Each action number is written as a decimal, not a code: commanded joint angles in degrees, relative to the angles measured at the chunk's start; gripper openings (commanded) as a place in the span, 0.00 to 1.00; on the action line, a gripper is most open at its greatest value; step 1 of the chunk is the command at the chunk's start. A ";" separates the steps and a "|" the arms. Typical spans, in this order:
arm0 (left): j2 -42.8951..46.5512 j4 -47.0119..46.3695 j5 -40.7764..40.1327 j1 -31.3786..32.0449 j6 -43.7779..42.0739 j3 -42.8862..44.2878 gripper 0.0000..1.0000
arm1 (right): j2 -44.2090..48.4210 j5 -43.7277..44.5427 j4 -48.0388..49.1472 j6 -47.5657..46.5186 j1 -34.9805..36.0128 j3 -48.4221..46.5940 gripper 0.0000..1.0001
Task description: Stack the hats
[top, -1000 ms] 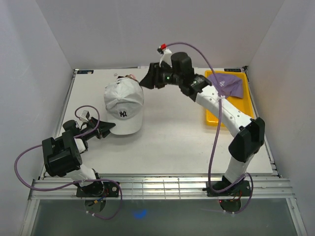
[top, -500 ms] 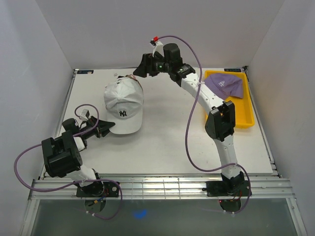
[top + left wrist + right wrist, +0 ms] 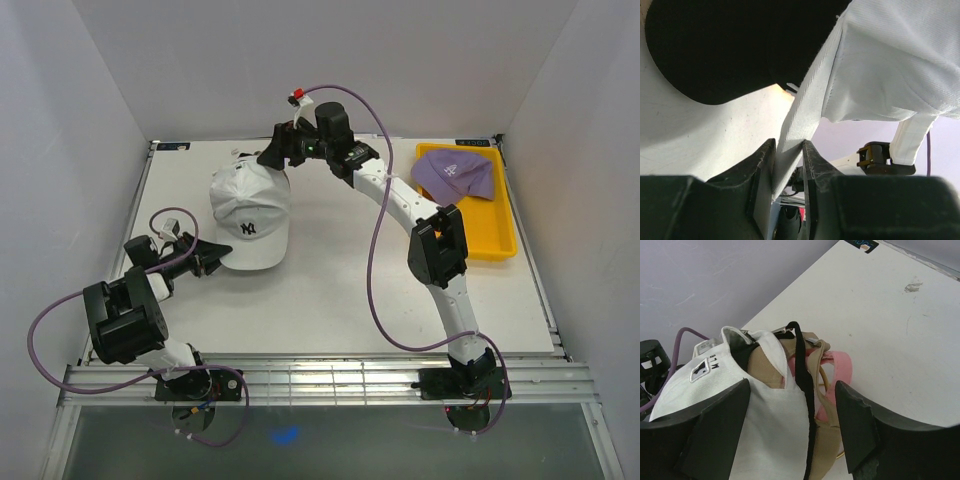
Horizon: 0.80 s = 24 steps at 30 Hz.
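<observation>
The stack of hats sits on the left half of the table (image 3: 340, 300), the white cap (image 3: 250, 210) on top with its dark logo facing the near edge. The left gripper (image 3: 207, 262) is at the stack's near-left side, closed down on the edge of the white cap's brim. The brim is pinched flat between its two fingers (image 3: 760, 170). The right gripper (image 3: 272, 157) is at the far side of the stack, over the caps' back straps, spread wide and holding nothing; the rear of the stack lies between its jaws. The purple cap (image 3: 455, 172) lies well apart, in the yellow tray (image 3: 495, 247) on the right.

The left wrist view shows what the overhead one cannot: below the white brim lies the brim of the black cap (image 3: 715, 50), with a gap between the two. The right wrist view shows the layers from behind — white on the outside, then the tan cap (image 3: 765, 365), the black cap's strap, and the pink cap (image 3: 840, 371) with its strap sticking out farthest. From above, only the white cap and a sliver of pink show.
</observation>
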<state>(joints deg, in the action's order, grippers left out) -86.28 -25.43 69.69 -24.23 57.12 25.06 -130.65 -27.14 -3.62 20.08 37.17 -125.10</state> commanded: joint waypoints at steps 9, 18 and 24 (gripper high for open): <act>0.94 6.44 -5.18 -0.29 -4.39 2.63 0.35 | 0.31 2.52 0.28 -1.71 0.98 0.82 0.49; -0.11 10.40 -7.99 -0.29 -6.93 2.71 0.21 | -0.83 9.11 -4.03 0.49 1.06 0.47 0.38; -1.87 17.51 -12.02 -0.29 -11.76 4.38 0.08 | -3.12 12.01 -7.80 1.02 1.42 -1.46 0.37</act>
<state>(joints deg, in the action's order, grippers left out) -86.67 -15.77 67.33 -24.23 50.15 28.29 -130.76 -20.40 -5.08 22.15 38.50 -125.38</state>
